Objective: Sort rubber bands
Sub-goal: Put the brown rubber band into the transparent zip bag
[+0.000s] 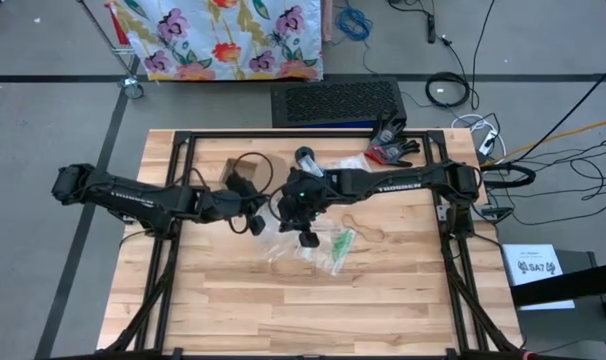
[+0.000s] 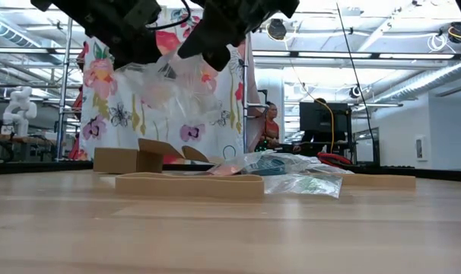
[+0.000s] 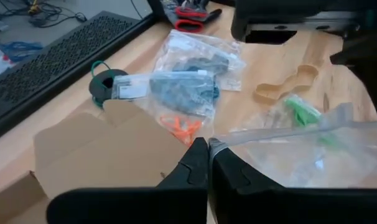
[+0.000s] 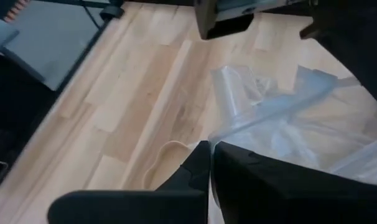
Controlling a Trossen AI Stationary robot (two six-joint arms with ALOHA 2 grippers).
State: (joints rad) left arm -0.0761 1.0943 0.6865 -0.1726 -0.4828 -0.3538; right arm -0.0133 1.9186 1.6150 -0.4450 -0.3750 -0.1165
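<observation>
Both grippers, left (image 3: 208,163) and right (image 4: 210,163), pinch shut on one clear bag (image 2: 166,87) held aloft between them, the bands (image 1: 341,246) lying at the right gripper's 4 o'clock.

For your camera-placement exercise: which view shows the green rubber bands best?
The left wrist view: the green rubber bands lie bright and close inside a clear plastic bag on the table. The high view shows them only as a small green streak. The low view gives a faint green tint. The right wrist view shows none.
</observation>
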